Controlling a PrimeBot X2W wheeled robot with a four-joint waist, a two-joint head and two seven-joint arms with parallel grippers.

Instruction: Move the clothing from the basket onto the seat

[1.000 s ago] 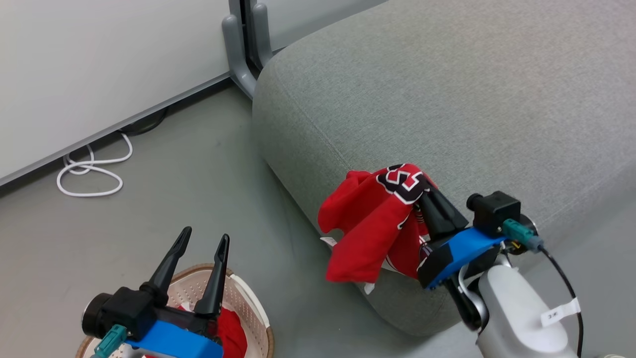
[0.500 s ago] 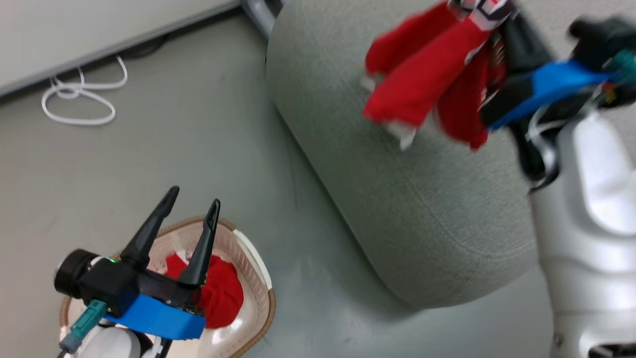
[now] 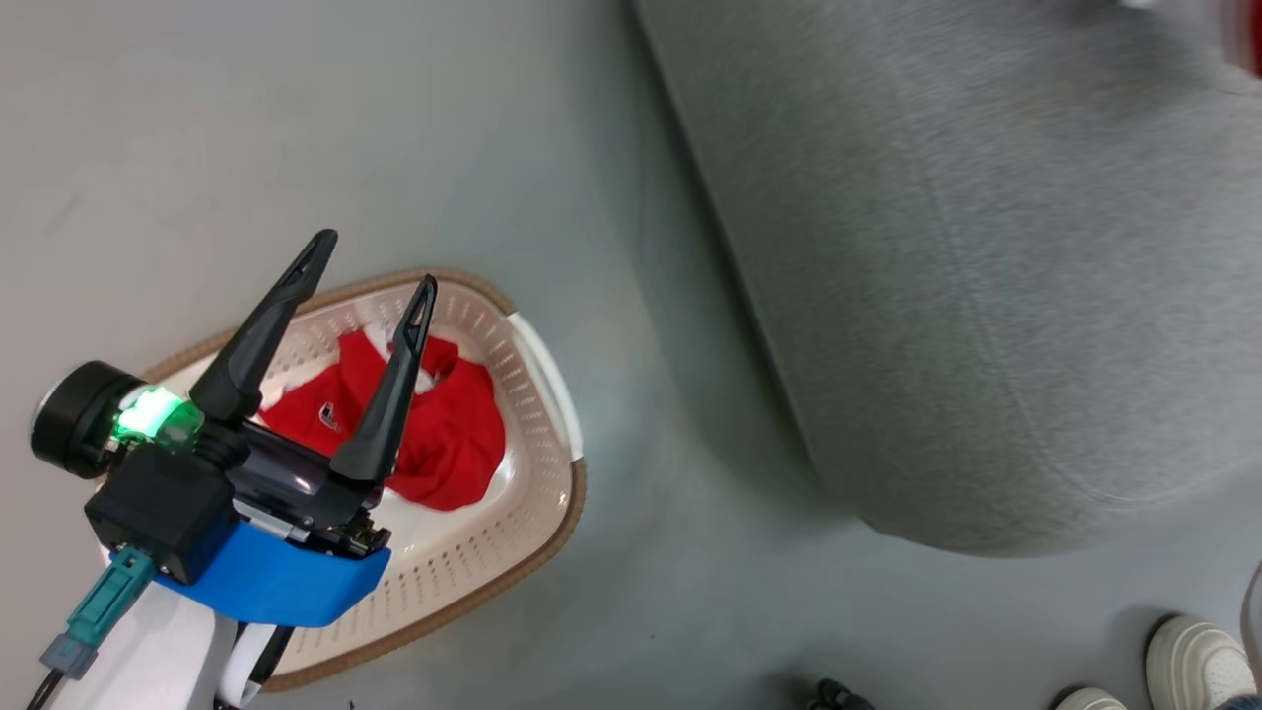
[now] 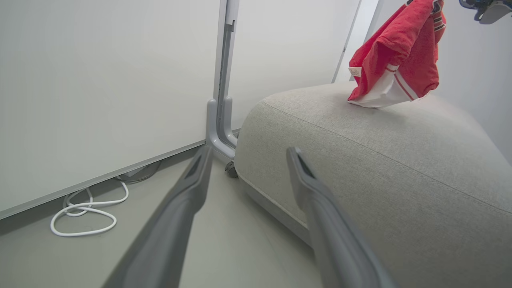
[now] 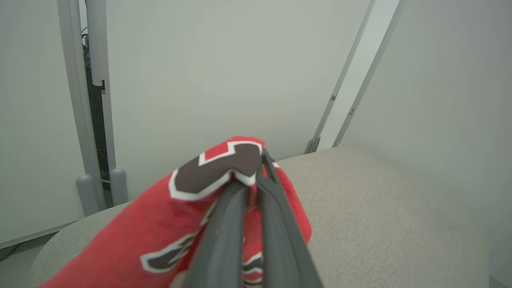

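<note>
The large grey fabric-upholstered sofa point(image 3: 986, 247) with rounded edges and a stitched seam is the biggest thing in view. Smooth grey floor point(image 3: 631, 592) runs along its front, and pale wall panels point(image 4: 100, 92) with a grey metal post point(image 4: 218, 124) stand just behind its end. On the floor near the sofa's front, apart from it, stands the cream-white perforated plastic laundry basket point(image 3: 537, 424) with a brown woven-look rim, its white handle on the side facing the sofa. Inside lie crumpled red shorts with white trim point(image 3: 449, 444), their longer run pointing toward the sofa. The red jersey with black-and-white numbers point(image 4: 400, 52) is out of the basket, over the sofa's top. It hangs bunched, long axis running down from the grip toward the cushion, white-trimmed hem lowest; whether the hem touches the cushion I cannot tell. The right hand point(image 5: 251, 172) has its two dark fingers pinched tight on the jersey at a number patch, pointing along the sofa toward the wall. The left hand point(image 3: 377, 258) is over the basket, off the sofa, fingers spread wide and holding nothing. A looped white cable point(image 4: 84, 216) lies on the floor by the wall, beyond the sofa's end. A person's white shoes point(image 3: 1193, 661) stand on the floor near the sofa's rounded front corner
</note>
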